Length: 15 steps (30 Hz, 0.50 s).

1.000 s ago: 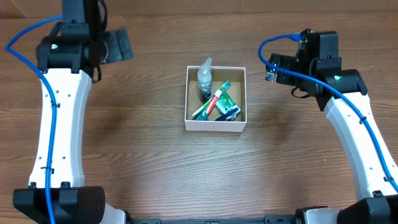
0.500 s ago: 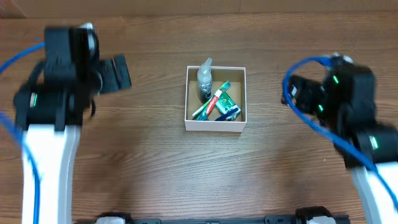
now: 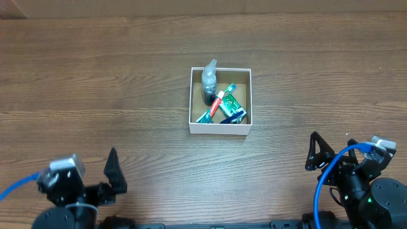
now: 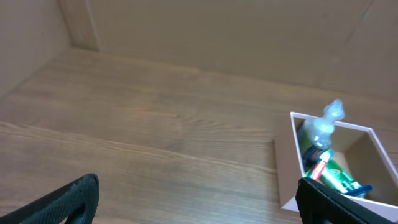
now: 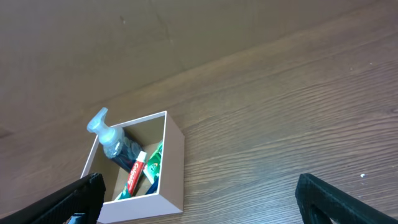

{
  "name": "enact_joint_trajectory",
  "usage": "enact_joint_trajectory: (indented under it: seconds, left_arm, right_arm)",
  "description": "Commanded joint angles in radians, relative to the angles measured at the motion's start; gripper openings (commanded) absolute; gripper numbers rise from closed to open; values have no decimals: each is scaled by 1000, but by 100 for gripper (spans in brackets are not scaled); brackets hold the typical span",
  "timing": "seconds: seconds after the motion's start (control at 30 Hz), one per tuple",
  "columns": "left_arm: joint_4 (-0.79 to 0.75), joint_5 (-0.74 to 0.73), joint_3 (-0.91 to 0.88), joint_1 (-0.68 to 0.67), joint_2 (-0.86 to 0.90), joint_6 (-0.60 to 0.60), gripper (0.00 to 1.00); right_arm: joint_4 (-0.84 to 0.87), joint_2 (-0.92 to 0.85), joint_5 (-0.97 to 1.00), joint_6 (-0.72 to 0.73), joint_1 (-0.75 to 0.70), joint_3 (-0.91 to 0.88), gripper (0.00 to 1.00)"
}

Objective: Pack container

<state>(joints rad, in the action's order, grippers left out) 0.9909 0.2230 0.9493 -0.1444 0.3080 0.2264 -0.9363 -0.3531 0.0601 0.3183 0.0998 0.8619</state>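
The container (image 3: 219, 128), a small square white-walled box with a brown inside, sits at the table's middle. It holds a clear pump bottle (image 3: 209, 79), a red-and-white toothpaste tube (image 3: 217, 104), a green packet (image 3: 231, 104) and a toothbrush. My left gripper (image 3: 95, 178) is open and empty at the near left edge, far from the box. My right gripper (image 3: 343, 156) is open and empty at the near right edge. The left wrist view shows the container (image 4: 283, 168) to the right of the open jaws (image 4: 199, 205). The right wrist view shows the container (image 5: 174, 168) left of the open jaws (image 5: 202, 199).
The wooden table (image 3: 127, 83) spreads around the box. A brown wall (image 4: 217, 31) stands behind the table's far edge.
Both arms have pulled back from the far side of the table to its near edge. The container and its contents have not moved.
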Motion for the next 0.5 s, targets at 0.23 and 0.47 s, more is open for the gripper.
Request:
enact_joint_trajectory:
  seconds: [0.23,0.47]
  left_arm:
    - [227,42,-35,-6,-67,-5,100]
    - [227,42,-35,-6,-67,-5,100]
  right_arm:
    - [-2,1,18,8,0,-12,100]
    - [-2,1,18,8,0,-12,100]
